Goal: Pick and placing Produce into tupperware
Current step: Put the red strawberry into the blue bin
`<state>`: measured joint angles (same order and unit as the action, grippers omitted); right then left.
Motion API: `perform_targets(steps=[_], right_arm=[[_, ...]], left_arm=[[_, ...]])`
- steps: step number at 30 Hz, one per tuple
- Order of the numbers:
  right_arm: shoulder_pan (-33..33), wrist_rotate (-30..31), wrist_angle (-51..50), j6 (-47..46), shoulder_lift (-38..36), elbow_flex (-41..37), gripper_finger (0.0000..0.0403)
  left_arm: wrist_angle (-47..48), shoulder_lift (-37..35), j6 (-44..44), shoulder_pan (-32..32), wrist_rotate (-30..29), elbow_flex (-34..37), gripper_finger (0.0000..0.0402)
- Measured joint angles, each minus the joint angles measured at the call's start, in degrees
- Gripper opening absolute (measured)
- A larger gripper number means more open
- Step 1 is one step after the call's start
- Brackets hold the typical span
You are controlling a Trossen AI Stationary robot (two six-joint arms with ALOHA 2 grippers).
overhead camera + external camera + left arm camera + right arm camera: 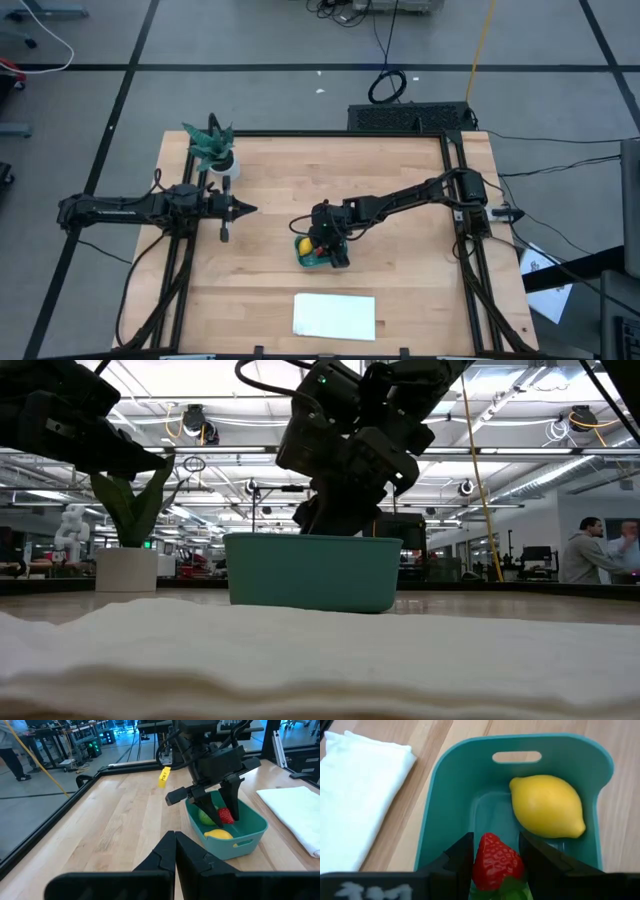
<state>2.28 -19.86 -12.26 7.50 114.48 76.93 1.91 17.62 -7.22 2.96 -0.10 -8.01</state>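
The teal tupperware (318, 262) stands on the wooden table, a little toward the near edge. The yellow lemon (547, 806) and the round green fruit (206, 816) lie inside it. My right gripper (495, 840) reaches down into the tupperware (445, 785) and is part open around the red strawberry (497, 862). In the left wrist view the strawberry (226, 815) shows between the right fingers. My left gripper (245, 208) is shut and empty, waiting over the table's left part, well clear of the tupperware. My right gripper has the strawberry between its two fingers. The fingers (232, 802) come from above, slanting down into the tupperware. The strawberry sits inside the walls, red tip pointing away from the wrist. Whether it touches the bottom I cannot tell.
A folded white cloth (335, 315) lies near the front edge, close to the tupperware. A teal potted plant (212, 145) stands at the far left corner. A yellow tag (163, 776) hangs from my right arm's cable. People stand in the room behind.
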Motion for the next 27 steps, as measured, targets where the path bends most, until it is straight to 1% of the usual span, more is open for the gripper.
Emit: perform_targets(steps=[24, 27], right_arm=[[-0.5, 0.17, 1.2, -0.29, 0.9, 0.04, 0.0137], [-0.5, 0.25, 1.43, 0.09, 2.13, 0.04, 0.0137]], left_arm=[[0.05, 0.0, -0.01, 0.02, 0.0, 0.01, 0.0005], [0.05, 0.0, 0.0, 0.0, 0.0, 0.02, 0.0005]])
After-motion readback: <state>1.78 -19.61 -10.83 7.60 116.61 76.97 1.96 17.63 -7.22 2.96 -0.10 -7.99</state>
